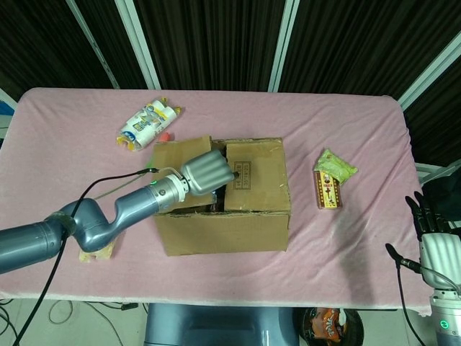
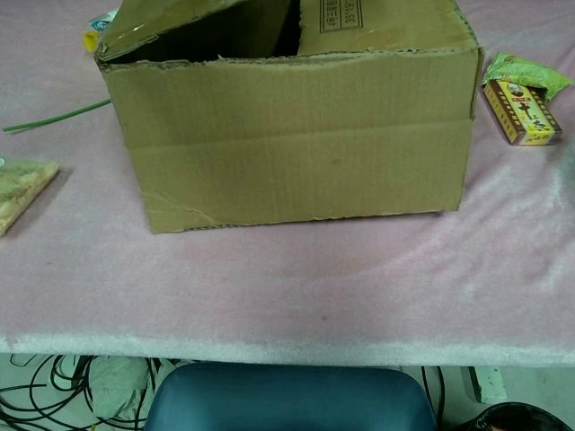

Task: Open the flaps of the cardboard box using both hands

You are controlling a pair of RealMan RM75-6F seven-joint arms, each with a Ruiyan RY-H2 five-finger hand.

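From the head view, the left hand (image 1: pixel 209 173) grips the edge of the box's (image 1: pixel 227 216) left flap (image 1: pixel 180 153), lifted partway, while the right hand (image 1: pixel 432 223) idles with fingers straight, well right of the box; the chest view shows the right flap (image 2: pixel 382 18) flat, yet to be opened

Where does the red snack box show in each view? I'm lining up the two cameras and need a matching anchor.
Head view: the red snack box lies right of centre on the pink cloth, right of the cardboard box.
Chest view: it sits at the upper right edge, fully in frame.
Shared landmark: the green packet touching its far end, also seen at chest.
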